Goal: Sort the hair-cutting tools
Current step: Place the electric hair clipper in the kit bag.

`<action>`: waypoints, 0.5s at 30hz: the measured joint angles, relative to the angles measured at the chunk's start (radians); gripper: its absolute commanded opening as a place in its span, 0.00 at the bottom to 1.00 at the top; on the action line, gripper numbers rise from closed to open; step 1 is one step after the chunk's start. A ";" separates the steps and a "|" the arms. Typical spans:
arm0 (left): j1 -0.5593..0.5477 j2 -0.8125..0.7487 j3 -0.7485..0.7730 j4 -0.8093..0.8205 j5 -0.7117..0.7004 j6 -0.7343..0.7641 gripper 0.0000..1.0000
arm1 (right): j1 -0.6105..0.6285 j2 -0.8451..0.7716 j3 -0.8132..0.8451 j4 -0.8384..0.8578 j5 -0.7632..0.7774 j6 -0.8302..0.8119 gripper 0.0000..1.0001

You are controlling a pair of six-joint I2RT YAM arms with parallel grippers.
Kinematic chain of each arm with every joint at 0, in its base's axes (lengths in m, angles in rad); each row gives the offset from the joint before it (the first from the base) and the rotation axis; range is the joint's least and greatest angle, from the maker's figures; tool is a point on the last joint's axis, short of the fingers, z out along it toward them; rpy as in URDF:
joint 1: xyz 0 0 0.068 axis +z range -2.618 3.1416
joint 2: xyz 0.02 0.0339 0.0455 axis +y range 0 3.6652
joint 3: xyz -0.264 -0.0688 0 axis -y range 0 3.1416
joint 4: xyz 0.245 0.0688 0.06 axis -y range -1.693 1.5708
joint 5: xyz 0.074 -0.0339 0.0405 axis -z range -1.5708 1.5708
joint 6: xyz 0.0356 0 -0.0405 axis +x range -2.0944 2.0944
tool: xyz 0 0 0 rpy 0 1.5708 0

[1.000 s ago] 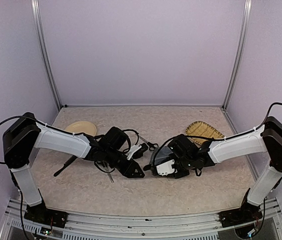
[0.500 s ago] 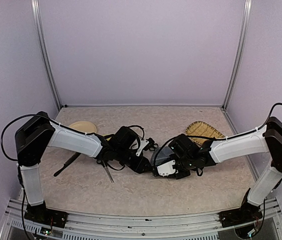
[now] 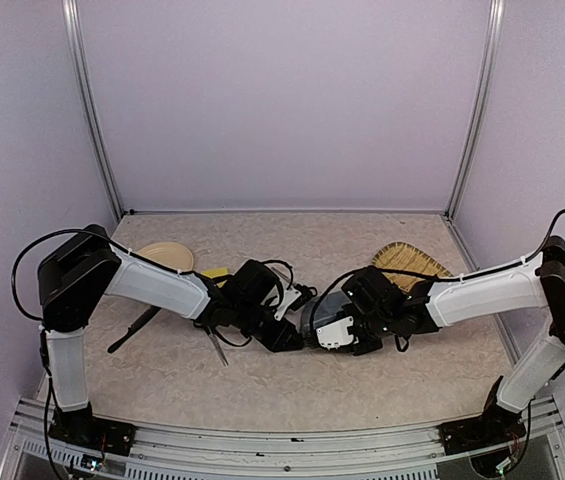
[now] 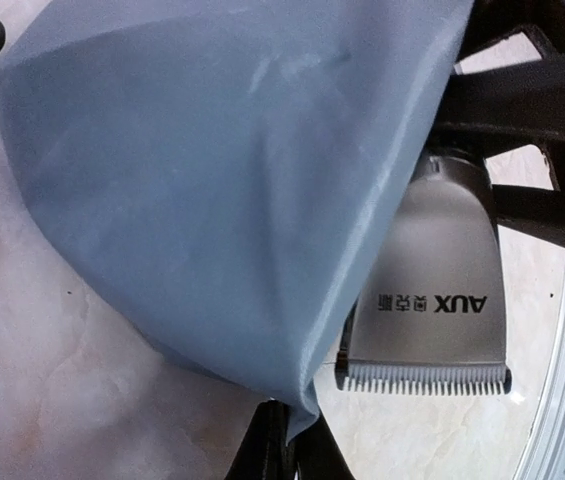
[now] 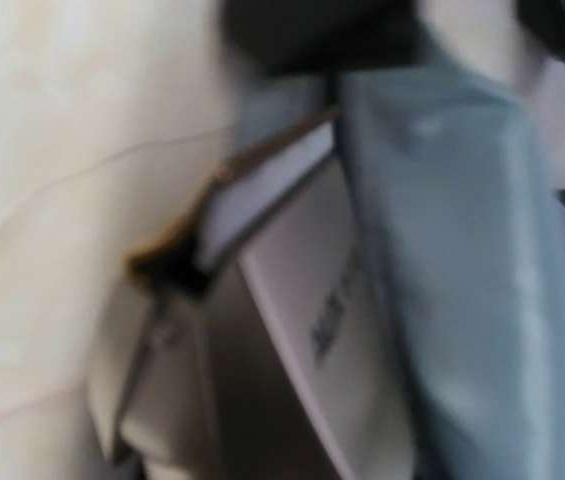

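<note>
The grey zip pouch (image 3: 314, 313) lies at the table's middle between both grippers. My left gripper (image 4: 287, 428) is shut on the pouch's lower edge (image 4: 212, 200); in the top view it (image 3: 290, 340) sits just left of the pouch. My right gripper (image 3: 342, 335) is shut on the black-and-silver electric clipper (image 4: 427, 300), whose silver head sticks out beside the pouch. The right wrist view is blurred and shows the clipper (image 5: 302, 320) against the pouch (image 5: 462, 270). One pair of scissors (image 3: 303, 292) lies behind the pouch, another (image 3: 218, 346) under my left arm. The long black comb (image 3: 132, 330) lies at the left. The small black piece is out of view.
A round beige plate (image 3: 165, 255) stands at the back left with a small yellow thing (image 3: 214, 271) next to it. A woven basket tray (image 3: 409, 262) stands at the back right. Metal frame posts and lilac walls close the back and sides.
My left arm has reached right to the pouch and shut on its edge. My right gripper has stayed still with the clipper at the pouch.
</note>
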 measured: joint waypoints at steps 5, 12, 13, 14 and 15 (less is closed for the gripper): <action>0.000 0.000 -0.003 0.005 0.035 0.001 0.00 | 0.000 0.000 0.000 0.044 0.031 0.001 0.13; 0.017 -0.011 -0.018 0.027 0.087 -0.001 0.00 | 0.000 0.009 -0.005 0.089 0.072 -0.030 0.13; 0.024 -0.016 -0.026 0.034 0.098 -0.005 0.00 | 0.000 0.011 -0.010 0.100 0.072 -0.037 0.13; 0.033 -0.024 -0.034 0.040 0.108 -0.008 0.00 | 0.000 0.012 -0.014 0.106 0.071 -0.042 0.13; 0.039 -0.030 -0.039 0.043 0.116 -0.011 0.00 | 0.000 0.012 -0.020 0.113 0.067 -0.048 0.13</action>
